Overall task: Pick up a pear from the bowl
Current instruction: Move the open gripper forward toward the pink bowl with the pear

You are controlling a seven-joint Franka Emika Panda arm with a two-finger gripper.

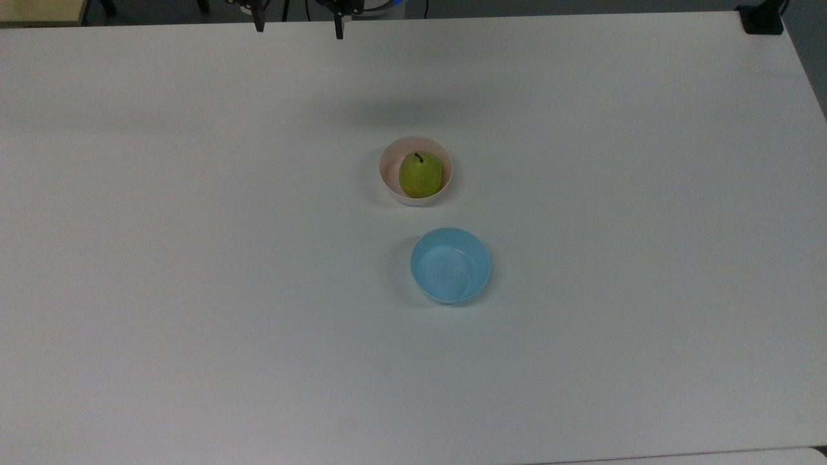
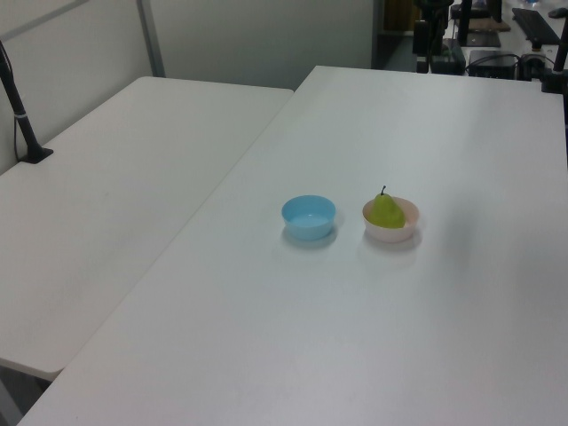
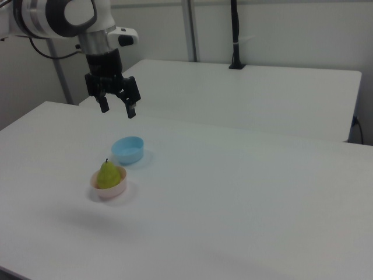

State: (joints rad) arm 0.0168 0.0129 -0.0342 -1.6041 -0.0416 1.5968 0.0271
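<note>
A yellow-green pear (image 1: 420, 175) with a short dark stem sits upright inside the pale pink bowl (image 1: 389, 161) near the middle of the white table. The left view shows the pear (image 2: 385, 211) in the bowl (image 2: 390, 234) as well, and the right view has the pear (image 3: 108, 174) in the bowl (image 3: 108, 191) at lower left. My gripper (image 3: 118, 109) hangs high above the table, open, with nothing between its black fingers. In the top view the gripper (image 1: 299, 29) is at the upper edge, well away from the bowl.
A light blue bowl (image 1: 450, 265) stands close to the pink one, below it in the top view. A black mount (image 1: 762, 18) sits on the table's top right corner. A second white table (image 2: 115, 177) with a black post (image 2: 22, 115) adjoins.
</note>
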